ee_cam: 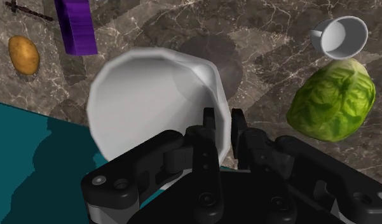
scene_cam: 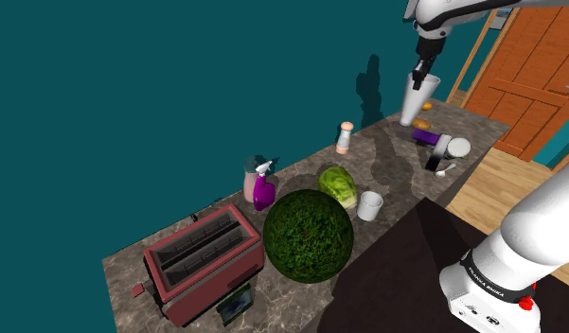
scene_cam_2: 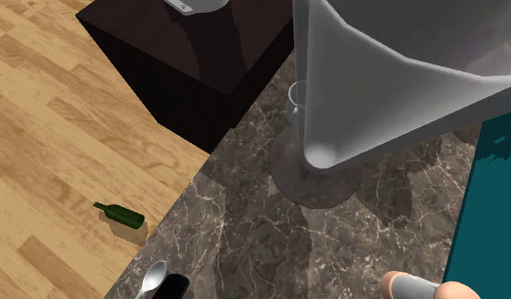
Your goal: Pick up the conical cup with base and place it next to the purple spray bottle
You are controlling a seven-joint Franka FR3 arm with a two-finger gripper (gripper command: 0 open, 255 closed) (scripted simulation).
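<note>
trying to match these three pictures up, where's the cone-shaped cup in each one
shoulder view: cup at the upper right, held by the end effector over the far end of the counter.
second exterior view: cup looms across the upper right, narrowing downward.
wrist view: looking into the cup, its rim clasped by the end effector.
shared landmark: the dark marble counter beneath it.

Not much to read here, honestly. The one bit of lettering I could find was a short line of small white print on the black band point(scene_cam: 493, 281) that ran around the white arm point(scene_cam: 542, 222) low down near its stand, in the shoulder view. It looked like a maker's name, but it was too tiny for me to make out the letters for sure.
</note>
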